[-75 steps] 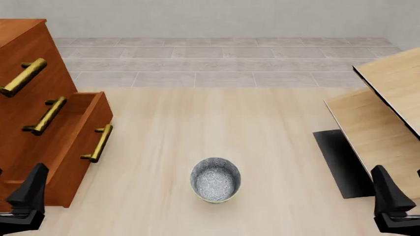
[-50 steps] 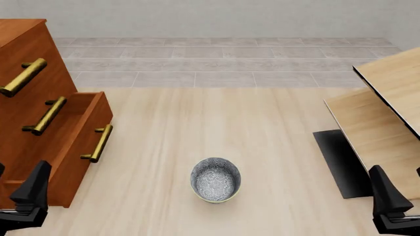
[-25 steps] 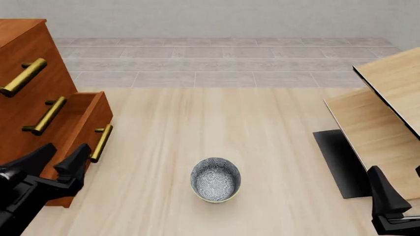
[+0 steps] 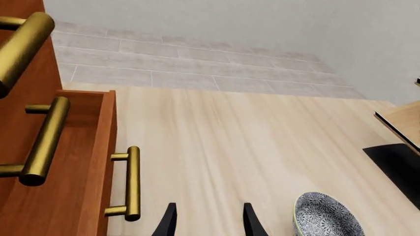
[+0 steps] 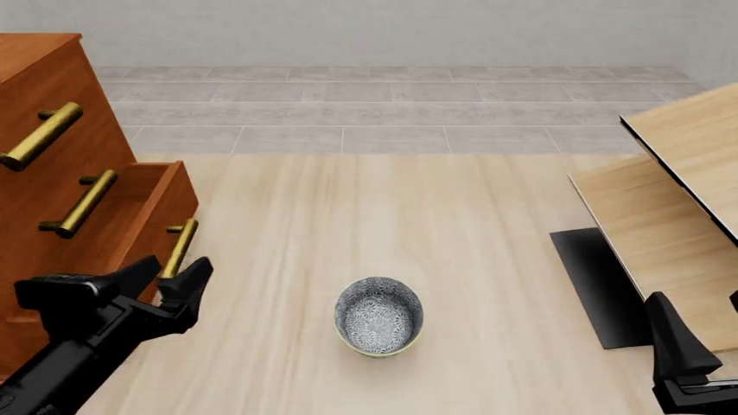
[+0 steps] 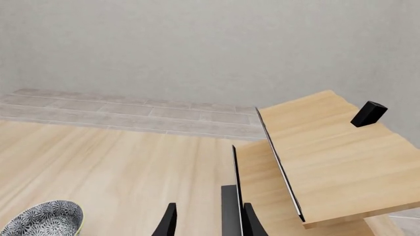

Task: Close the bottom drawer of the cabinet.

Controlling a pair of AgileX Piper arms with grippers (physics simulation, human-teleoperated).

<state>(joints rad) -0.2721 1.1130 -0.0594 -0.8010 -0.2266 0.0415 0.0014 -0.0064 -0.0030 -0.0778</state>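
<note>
**Bottom drawer sticking out, left tool right by its handle**

The tall reddish-brown wooden cabinet (image 5: pixel 47 147) stands far left. Its bottom drawer (image 5: pixel 110 251) is pulled out; the left tool (image 5: pixel 165 278), fingers spread and empty, sits just beside its brass bar handle (image 5: pixel 178 250). Right tool (image 5: pixel 680 350): open and empty.

From the front view we look forward and down over the table (image 5: pixel 461 216), from above and a little behind the arms, toward the grey wall. The left wrist view sits just behind the left claw (image 4: pixel 208 221), low and close to the cabinet (image 4: pixel 26 59) and its bottom drawer (image 4: pixel 85 196). The right wrist view sits behind the right claw (image 6: pixel 206 221), facing the pale wood panels (image 6: pixel 328 147). All three views share the patterned bowl (image 5: pixel 378 316), which also shows in the left wrist view (image 4: pixel 325 216) and the right wrist view (image 6: pixel 43 219).
</note>
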